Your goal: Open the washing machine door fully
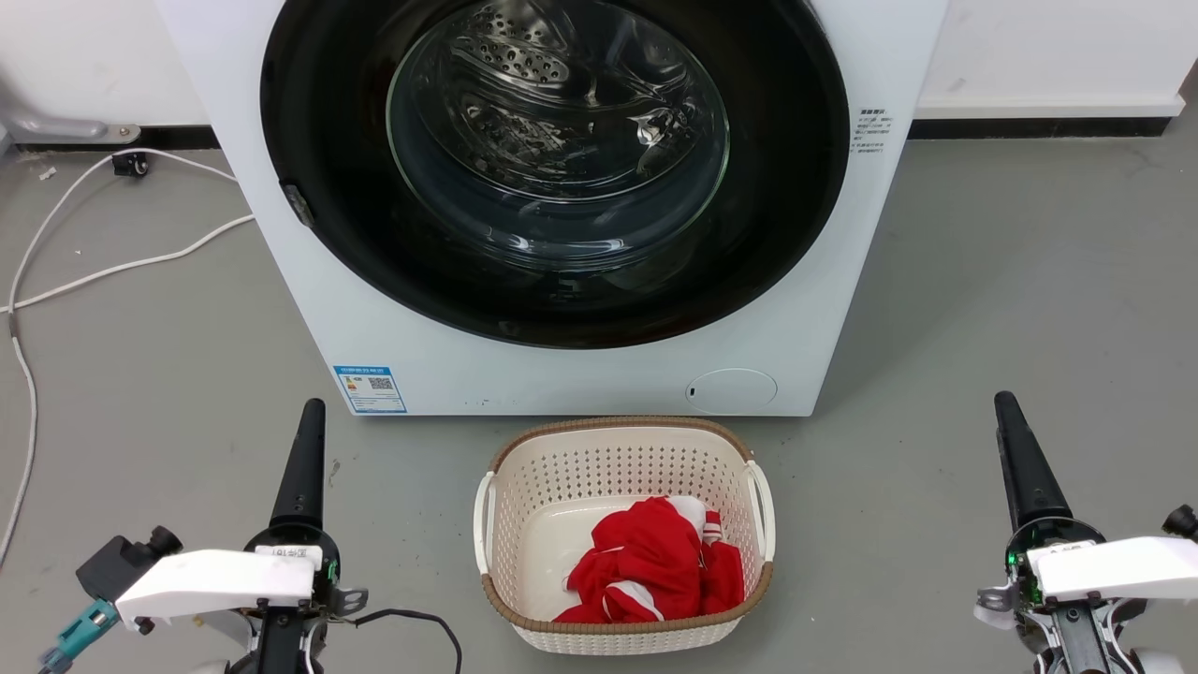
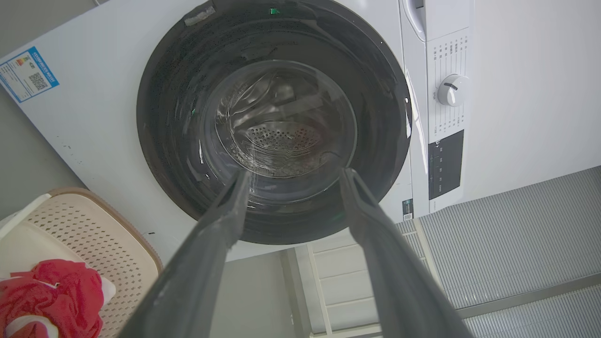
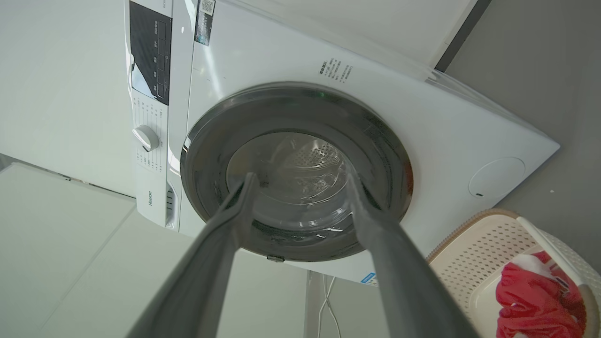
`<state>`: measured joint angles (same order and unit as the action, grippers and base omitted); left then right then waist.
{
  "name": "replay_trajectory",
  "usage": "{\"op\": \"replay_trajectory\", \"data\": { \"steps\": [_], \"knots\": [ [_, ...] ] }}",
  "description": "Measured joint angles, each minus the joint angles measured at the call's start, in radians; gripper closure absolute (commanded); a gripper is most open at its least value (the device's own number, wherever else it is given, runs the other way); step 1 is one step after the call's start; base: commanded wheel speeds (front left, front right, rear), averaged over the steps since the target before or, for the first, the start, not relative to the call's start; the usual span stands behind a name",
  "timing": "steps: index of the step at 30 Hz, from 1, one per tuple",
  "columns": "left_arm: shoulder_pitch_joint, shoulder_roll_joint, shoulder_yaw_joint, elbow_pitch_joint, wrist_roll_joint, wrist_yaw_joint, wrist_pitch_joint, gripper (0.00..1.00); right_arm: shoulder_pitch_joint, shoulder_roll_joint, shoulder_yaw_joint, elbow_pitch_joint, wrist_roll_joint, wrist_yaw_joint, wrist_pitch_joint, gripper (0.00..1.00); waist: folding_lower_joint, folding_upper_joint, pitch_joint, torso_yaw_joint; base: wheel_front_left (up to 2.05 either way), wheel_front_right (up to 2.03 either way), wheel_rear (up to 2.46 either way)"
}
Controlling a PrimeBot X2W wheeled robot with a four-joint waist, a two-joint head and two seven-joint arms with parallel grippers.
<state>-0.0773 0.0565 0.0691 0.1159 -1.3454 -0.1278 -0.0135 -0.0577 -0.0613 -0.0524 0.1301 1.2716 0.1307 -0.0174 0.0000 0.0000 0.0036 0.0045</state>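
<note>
The washing machine door (image 1: 558, 150), a glossy black disc with a clear glass bowl at its centre, lies flat against the white washer front (image 1: 599, 374). A small grey latch tab (image 1: 298, 204) sits on its left rim. My left gripper (image 1: 309, 440) hovers low at the left, well short of the washer; in its wrist view the left gripper (image 2: 296, 172) is open, pointing at the door (image 2: 274, 122). My right gripper (image 1: 1018, 445) hovers low at the right, and the right gripper (image 3: 301, 176) is also open, with the door (image 3: 291, 108) beyond it. Neither holds anything.
A cream perforated laundry basket (image 1: 622, 449) with a red and white cloth (image 1: 655, 562) stands on the grey floor just before the washer, between my arms. White cables (image 1: 112, 271) trail over the floor at the left. A white wall runs behind the washer.
</note>
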Motion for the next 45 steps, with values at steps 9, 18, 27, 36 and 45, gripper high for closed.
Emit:
{"op": "replay_trajectory", "data": {
  "steps": [9, 18, 27, 36, 45],
  "knots": [
    [0.000, 0.007, -0.008, -0.055, 0.229, 0.000, -0.035, 0.00, 0.005, 0.001, 0.019, -0.075, -0.305, 0.000, -0.035, 0.00, 0.0000, 0.0000, 0.002, 0.005, 0.00, 0.00, 0.00],
    [0.007, 0.029, -0.035, -0.083, 0.454, 0.000, -0.071, 0.00, 0.034, 0.002, 0.027, -0.092, -0.551, 0.000, -0.061, 0.00, 0.0000, 0.0000, 0.002, 0.010, 0.00, 0.00, 0.00],
    [0.011, 0.038, -0.060, -0.076, 0.609, 0.000, -0.097, 0.00, 0.046, 0.003, 0.017, -0.096, -0.680, 0.000, -0.052, 0.00, 0.0000, 0.0000, 0.001, 0.012, 0.00, 0.00, 0.00],
    [0.017, 0.036, -0.071, -0.067, 0.746, -0.001, -0.122, 0.00, 0.059, 0.003, 0.016, -0.107, -0.791, 0.000, -0.052, 0.00, 0.0000, 0.0000, 0.001, 0.011, 0.00, 0.00, 0.00],
    [0.017, 0.038, -0.079, -0.064, 0.867, -0.001, -0.145, 0.00, 0.063, 0.004, 0.017, -0.113, -0.885, 0.000, -0.052, 0.00, 0.0000, 0.0000, 0.004, 0.008, 0.00, 0.00, 0.00]
  ]
}}
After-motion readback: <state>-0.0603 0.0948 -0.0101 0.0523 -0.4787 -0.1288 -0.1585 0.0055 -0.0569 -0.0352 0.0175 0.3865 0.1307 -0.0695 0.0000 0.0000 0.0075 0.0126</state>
